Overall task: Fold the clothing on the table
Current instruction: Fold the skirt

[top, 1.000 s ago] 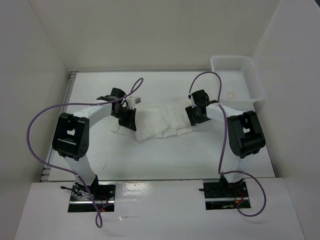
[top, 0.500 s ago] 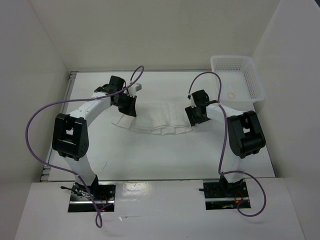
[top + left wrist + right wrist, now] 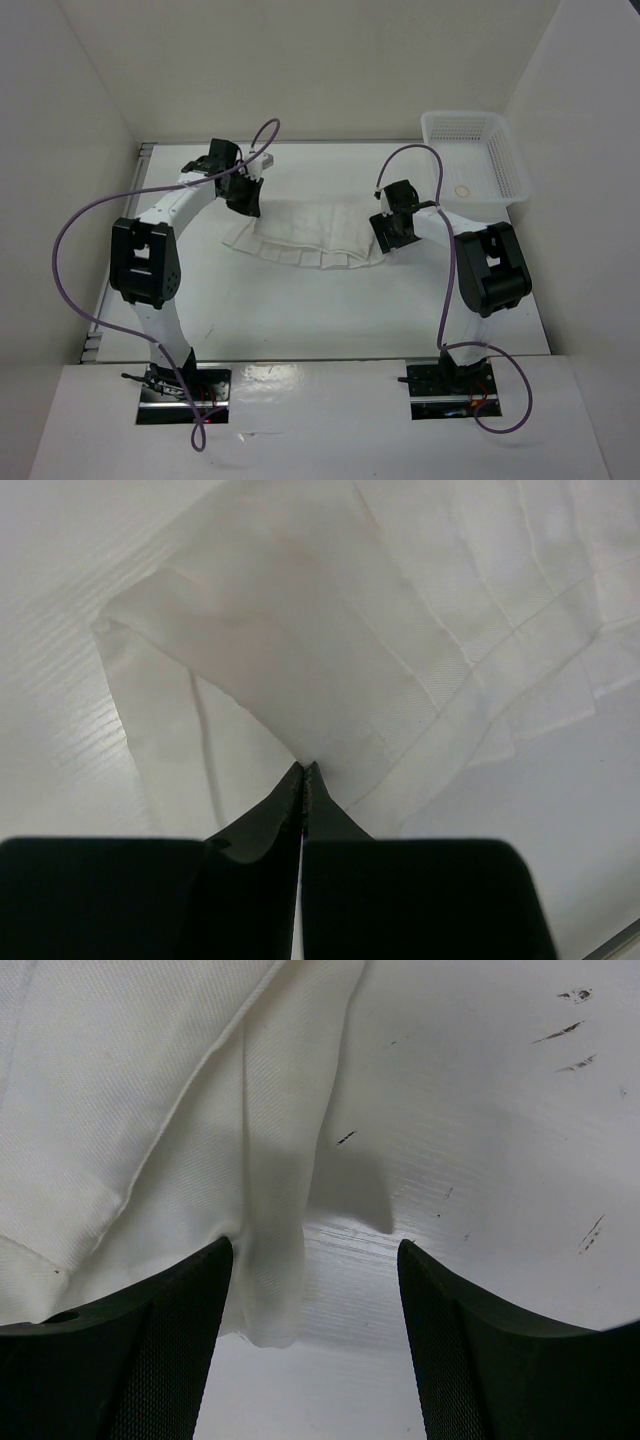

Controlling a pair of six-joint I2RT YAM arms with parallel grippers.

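White, thin fabric makes up the clothing (image 3: pixel 305 235), which lies spread across the middle of the table (image 3: pixel 300 310) as a wide, shallow band between the two arms, its scalloped hem along the near edge. The left gripper (image 3: pixel 245 197) sits at the garment's far left corner. In the left wrist view its jaws are pressed together with no gap at the tips (image 3: pixel 303 772), and a pinch of the cloth (image 3: pixel 330 640) rises from the tabletop (image 3: pixel 560 820) into that closed point, with a loose flap folded under to the left. The right gripper (image 3: pixel 390 235) is at the garment's right end. From its own camera the dark fingers (image 3: pixel 170 1350) stand well apart (image 3: pixel 313 1250), and a rounded fold of the fabric's edge (image 3: pixel 130 1110) lies in the gap close against the left finger, while the scuffed table surface (image 3: pixel 480 1110) fills the rest of the gap; nothing is clamped there. A white mesh basket (image 3: pixel 478 203) sits at the far right corner of the table, well apart from the garment, with a small round object (image 3: pixel 462 188) inside it. A purple cable (image 3: pixel 442 300) loops off each arm.
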